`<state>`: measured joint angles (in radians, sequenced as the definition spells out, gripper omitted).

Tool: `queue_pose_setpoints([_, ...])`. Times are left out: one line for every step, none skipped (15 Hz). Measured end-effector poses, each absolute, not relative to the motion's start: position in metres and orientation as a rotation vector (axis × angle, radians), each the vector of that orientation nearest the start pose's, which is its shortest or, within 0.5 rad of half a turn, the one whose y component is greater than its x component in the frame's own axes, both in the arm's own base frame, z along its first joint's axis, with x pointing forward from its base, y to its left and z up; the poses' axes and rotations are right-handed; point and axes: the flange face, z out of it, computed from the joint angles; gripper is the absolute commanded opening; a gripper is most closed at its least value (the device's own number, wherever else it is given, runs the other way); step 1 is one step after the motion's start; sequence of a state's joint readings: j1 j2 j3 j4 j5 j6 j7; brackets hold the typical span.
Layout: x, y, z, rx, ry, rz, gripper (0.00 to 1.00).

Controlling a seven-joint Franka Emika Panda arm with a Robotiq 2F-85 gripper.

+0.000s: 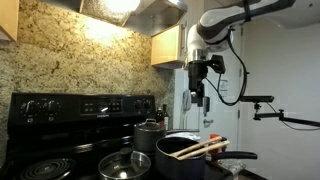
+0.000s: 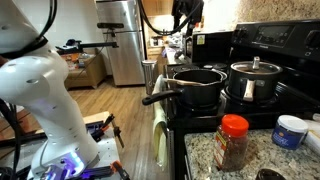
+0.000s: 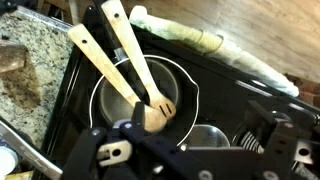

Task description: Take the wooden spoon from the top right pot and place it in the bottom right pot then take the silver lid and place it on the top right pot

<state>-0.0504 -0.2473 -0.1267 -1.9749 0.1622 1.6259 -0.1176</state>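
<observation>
We are seemingly finishing, gripper (image 1: 200, 100) gaping wide: slim tan wooden spoons (image 1: 205, 148) lying in the wide black pot (image 2: 195, 90), domed silver lid (image 2: 255, 68) sitting on the small grey pot (image 2: 255, 88).

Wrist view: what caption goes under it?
Looking down into the black pot, two wooden utensils resting inside, handles poking out over its rim.

- Red-lidded spice jar (image 2: 232, 143) and white-lidded tub (image 2: 290, 131) on the speckled counter (image 2: 198, 160), near its stove-side edge.
- Pale towel (image 3: 220, 45) along the black stove (image 1: 80, 103) front.
- Steel fridge (image 2: 125, 40) behind.
</observation>
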Motion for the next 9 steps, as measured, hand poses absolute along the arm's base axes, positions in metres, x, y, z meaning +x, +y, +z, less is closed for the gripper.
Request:
queue_pose_setpoints([0.468, -0.071, 0.565, -2.943, 0.157, 0.064, 1.0])
queue_pose_setpoints([0.468, -0.069, 0.562, -2.951, 0.204, 0.03, 1.0])
queue_pose_setpoints([0.467, -0.066, 0.56, -2.955, 0.25, 0.007, 1.0])
queue_pose_setpoints([0.465, -0.064, 0.557, -2.958, 0.292, -0.009, 1.0])
queue_pose_setpoints([0.463, -0.061, 0.555, -2.961, 0.331, -0.019, 1.0])
queue_pose_setpoints([0.461, -0.059, 0.554, -2.964, 0.352, -0.019, 1.0])
queue_pose_setpoints([0.459, -0.057, 0.553, -2.965, 0.361, -0.019, 1.0])
queue_pose_setpoints([0.458, -0.056, 0.552, -2.965, 0.366, -0.019, 1.0])
queue_pose_setpoints([0.457, -0.055, 0.552, -2.965, 0.369, -0.019, 1.0])
